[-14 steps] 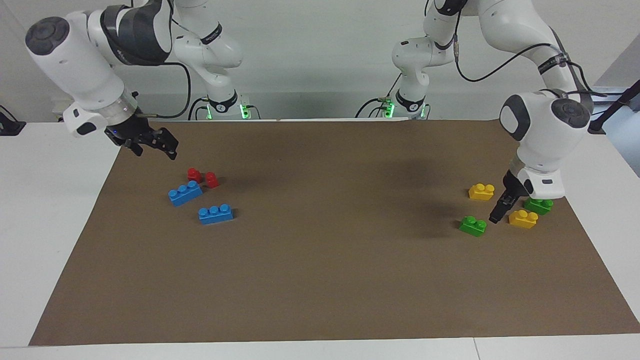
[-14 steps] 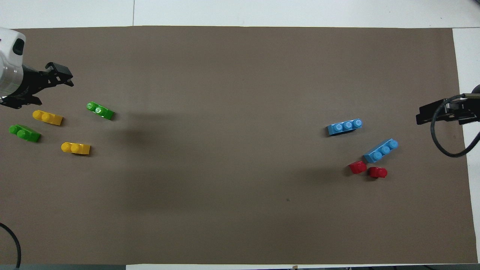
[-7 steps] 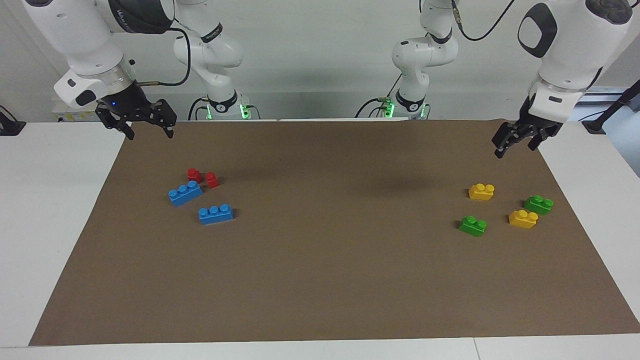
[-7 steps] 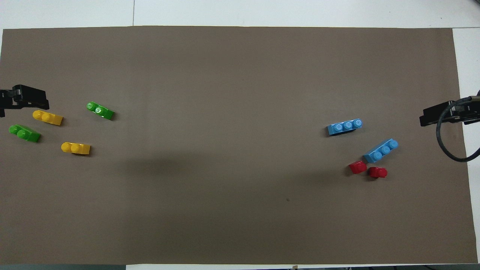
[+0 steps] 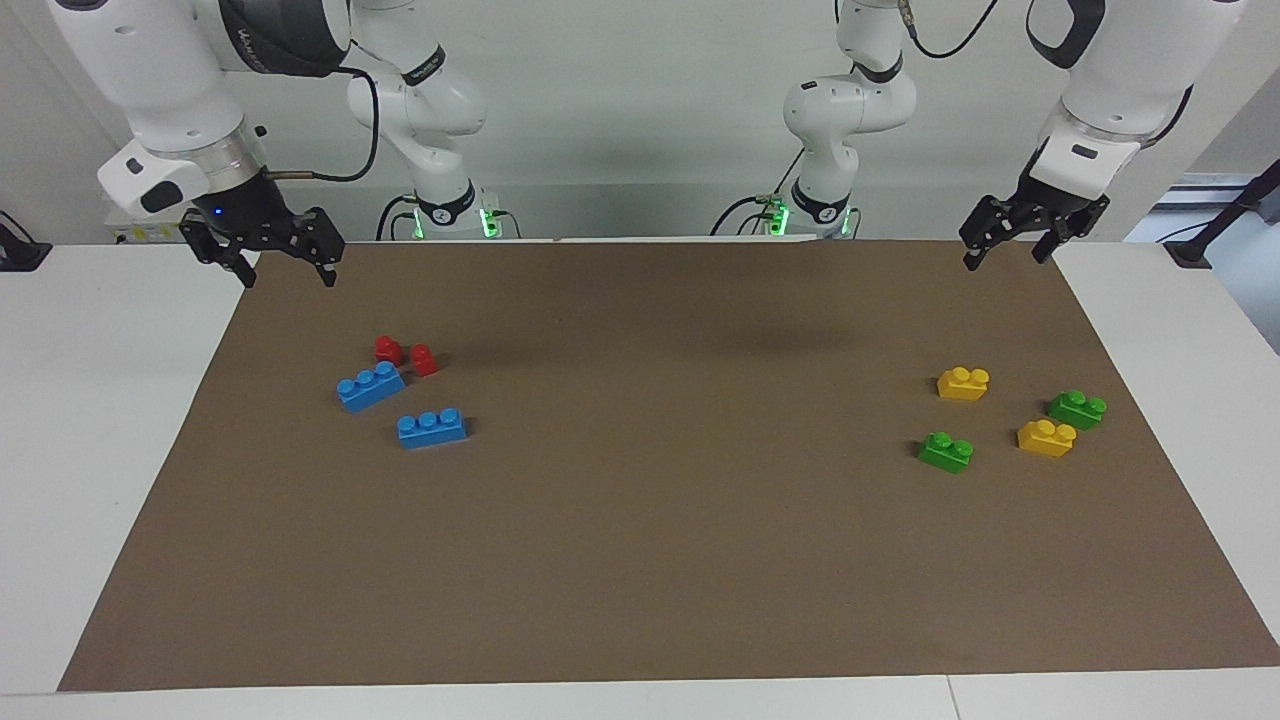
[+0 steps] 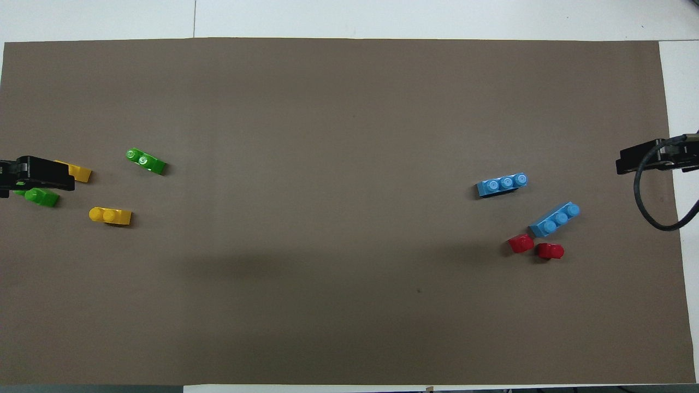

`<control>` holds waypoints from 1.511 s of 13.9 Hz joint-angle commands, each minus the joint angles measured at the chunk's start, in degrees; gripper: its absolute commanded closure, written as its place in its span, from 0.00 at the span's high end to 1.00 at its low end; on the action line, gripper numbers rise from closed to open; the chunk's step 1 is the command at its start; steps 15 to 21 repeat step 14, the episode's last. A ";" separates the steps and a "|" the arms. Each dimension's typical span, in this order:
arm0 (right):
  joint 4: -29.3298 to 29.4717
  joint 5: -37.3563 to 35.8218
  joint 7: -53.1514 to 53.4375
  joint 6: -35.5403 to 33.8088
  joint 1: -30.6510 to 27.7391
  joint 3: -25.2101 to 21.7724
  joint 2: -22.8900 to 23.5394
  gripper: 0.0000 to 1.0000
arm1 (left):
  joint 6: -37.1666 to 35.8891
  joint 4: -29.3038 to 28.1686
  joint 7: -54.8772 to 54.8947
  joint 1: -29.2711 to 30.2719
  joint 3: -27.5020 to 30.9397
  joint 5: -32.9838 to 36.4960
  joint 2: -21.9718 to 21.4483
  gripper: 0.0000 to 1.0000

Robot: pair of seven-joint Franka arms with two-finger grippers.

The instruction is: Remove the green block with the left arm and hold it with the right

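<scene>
Two small green blocks lie on the brown mat (image 5: 640, 560) at the left arm's end. One green block (image 5: 946, 451) (image 6: 145, 161) lies farther from the robots. The other green block (image 5: 1077, 409) (image 6: 38, 196) lies nearer the mat's end edge. My left gripper (image 5: 1005, 250) (image 6: 38, 173) is open and empty, raised over the mat at the left arm's end. In the overhead view it partly covers the second green block. My right gripper (image 5: 287, 265) (image 6: 644, 158) is open and empty, raised over the mat at the right arm's end.
Two yellow bricks (image 5: 963, 383) (image 5: 1046, 438) lie among the green blocks. Two blue three-stud bricks (image 5: 371, 386) (image 5: 431, 428) and two small red pieces (image 5: 389, 349) (image 5: 424, 359) lie at the right arm's end.
My left gripper rose higher and drew back toward the robots, empty. My right gripper lifted and drew back a little. No block moved.
</scene>
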 commanded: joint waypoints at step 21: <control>-0.79 1.26 3.35 -2.06 -0.15 0.47 -0.56 1.00 | 0.22 -2.30 1.25 -0.39 0.72 -2.98 -1.89 1.00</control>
